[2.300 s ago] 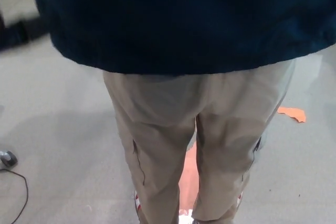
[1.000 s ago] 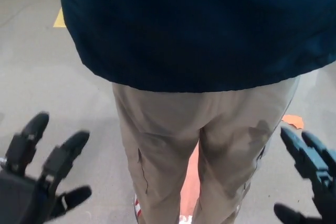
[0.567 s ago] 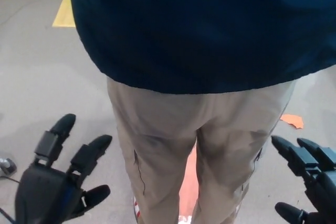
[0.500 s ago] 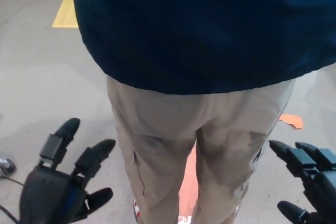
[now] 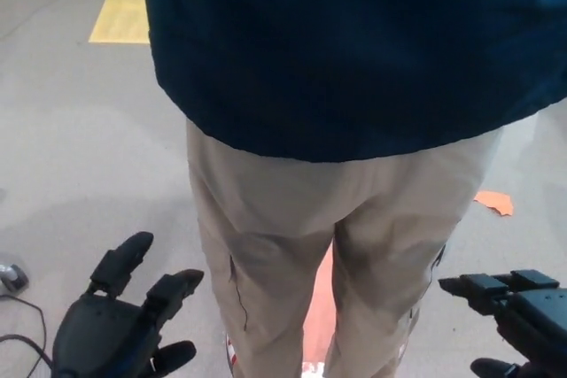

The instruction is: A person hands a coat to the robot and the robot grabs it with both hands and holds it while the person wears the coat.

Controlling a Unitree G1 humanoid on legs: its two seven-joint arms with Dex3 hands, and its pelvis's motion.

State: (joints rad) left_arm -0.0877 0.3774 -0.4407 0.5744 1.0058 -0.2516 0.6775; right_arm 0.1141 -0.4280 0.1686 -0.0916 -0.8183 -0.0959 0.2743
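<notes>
The left hand is seen at the lower left with fingers spread and nothing held. The right hand is seen at the lower right, fingers likewise apart and empty. Between them, the person's tan trousers are positioned, clear of both hands. Above, the dark blue coat is worn on the person's back. Beyond, a yellow floor marking is visible.
</notes>
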